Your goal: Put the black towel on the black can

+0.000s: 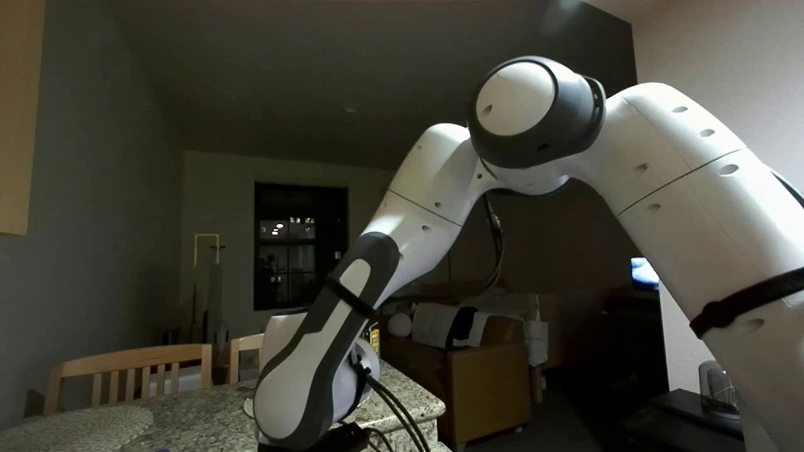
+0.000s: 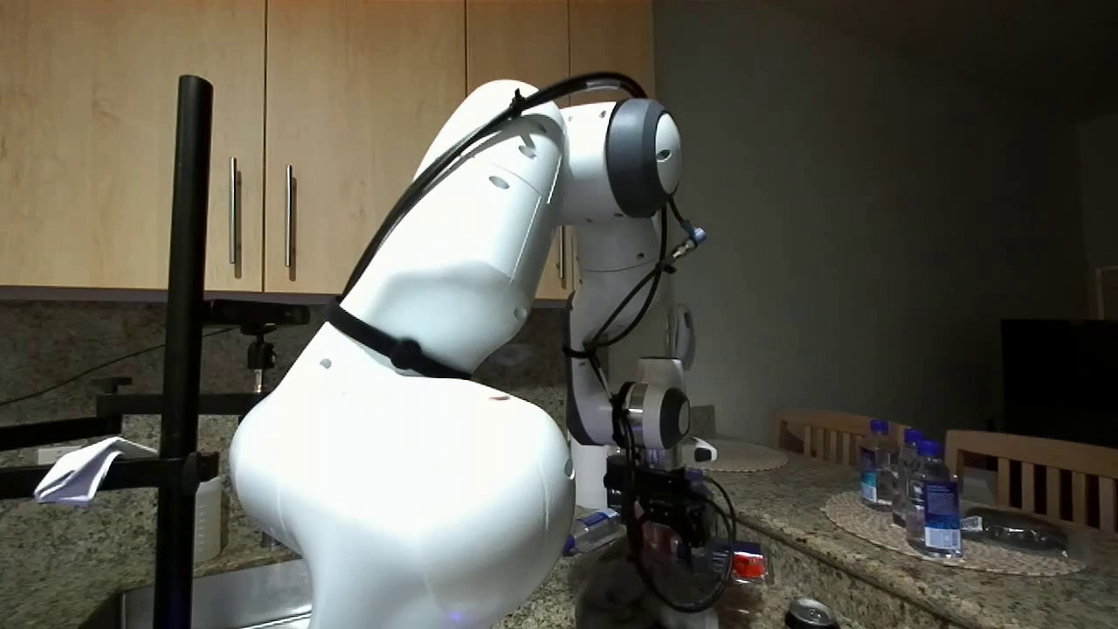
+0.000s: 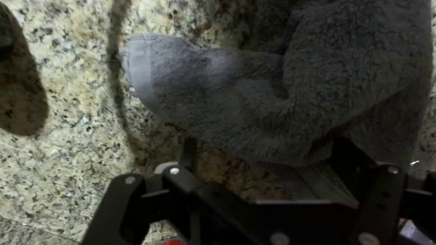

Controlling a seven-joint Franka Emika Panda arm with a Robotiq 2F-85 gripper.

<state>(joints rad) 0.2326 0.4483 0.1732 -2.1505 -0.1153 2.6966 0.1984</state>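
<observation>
The towel [image 3: 245, 102] is dark grey and fluffy with a pale hem. It lies crumpled on the granite counter in the wrist view. In an exterior view its grey bulk [image 2: 603, 590] shows at the bottom, below the gripper. My gripper [image 3: 265, 149] is open in the wrist view, its fingers wide apart over the towel's near edge. The right finger is over a fold of towel; the left finger is over bare granite beside it. I cannot tell whether they touch the cloth. The black can [image 2: 810, 613] stands at the bottom of an exterior view, right of the gripper, partly cut off.
A red and blue packet [image 2: 748, 563] lies behind the gripper. A water bottle [image 2: 594, 531] lies on the counter. Three upright bottles [image 2: 939, 515] stand on a round placemat on the raised counter [image 2: 786, 524]. A sink [image 2: 218, 598] and black pole [image 2: 183, 262] are near the base.
</observation>
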